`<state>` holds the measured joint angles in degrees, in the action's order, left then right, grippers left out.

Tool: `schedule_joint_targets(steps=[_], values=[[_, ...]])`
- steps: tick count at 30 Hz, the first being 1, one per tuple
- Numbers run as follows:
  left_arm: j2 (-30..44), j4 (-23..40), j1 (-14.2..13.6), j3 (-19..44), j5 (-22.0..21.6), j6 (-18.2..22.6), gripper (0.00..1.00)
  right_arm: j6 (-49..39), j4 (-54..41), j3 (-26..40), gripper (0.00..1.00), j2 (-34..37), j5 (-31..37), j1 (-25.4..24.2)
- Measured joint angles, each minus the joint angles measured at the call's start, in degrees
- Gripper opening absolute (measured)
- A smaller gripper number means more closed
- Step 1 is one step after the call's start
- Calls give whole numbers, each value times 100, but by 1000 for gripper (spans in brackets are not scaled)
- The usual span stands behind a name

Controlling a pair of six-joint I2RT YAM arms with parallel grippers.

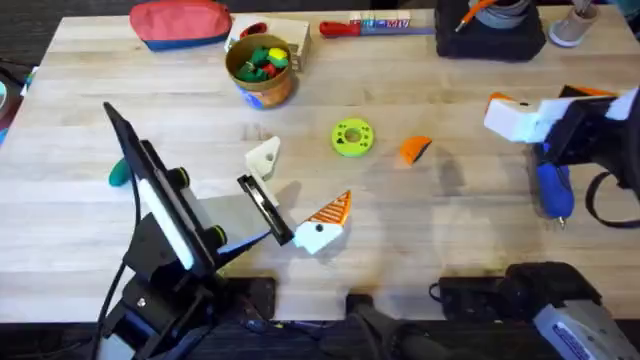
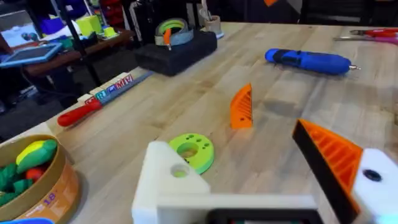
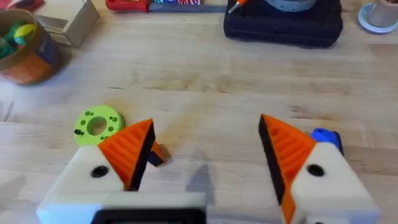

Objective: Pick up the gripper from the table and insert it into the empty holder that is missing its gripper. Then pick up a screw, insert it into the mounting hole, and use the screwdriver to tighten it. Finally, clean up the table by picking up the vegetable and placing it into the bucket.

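Near the middle of the surface [image 1: 470, 230], the loose orange wedge [image 1: 415, 150] is shown lying on the wood just beside the lime-green disc [image 1: 352, 137], untouched and well apart from the holder [image 1: 265, 155]. The holder appears to be the bare white finger of the left gripper [image 1: 298, 187], whose jaws are spread wide, the other finger carrying its orange wedge. The right gripper [image 3: 205, 155] is held above the surface with its jaws likewise wide and nothing between them. The step in hand is judged to be the first pickup. The wedge is best approached from above by the right gripper and closed on across its flat sides (a ribbed taper is likely to slip if pinched at the tip), so that the mating end is left free for insertion. The disc should be cleared during descent. The screwdriver [image 1: 553, 190] lies near the right arm, the vegetable [image 1: 120, 172] at the left edge, and the bucket [image 1: 260, 68] at the far side, so those later steps are not yet begun.
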<state>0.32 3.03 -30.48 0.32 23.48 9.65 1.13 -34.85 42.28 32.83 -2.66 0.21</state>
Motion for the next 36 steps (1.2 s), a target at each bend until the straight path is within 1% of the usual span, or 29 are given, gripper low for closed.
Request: schedule_joint_targets(steps=[24,27,29,31,36], values=[[0,0,0,0,74,-2,858,0,-8,0,991,1,0,0],[0,-4,0,0,123,-2,859,36,-220,0,991,1,0,0],[0,-25,0,0,248,-23,858,46,-392,0,991,1,-18,0],[0,-71,0,0,386,-131,859,46,-593,0,991,1,-70,0],[0,-157,0,0,576,-877,859,44,-1250,124,991,124,-308,0]])
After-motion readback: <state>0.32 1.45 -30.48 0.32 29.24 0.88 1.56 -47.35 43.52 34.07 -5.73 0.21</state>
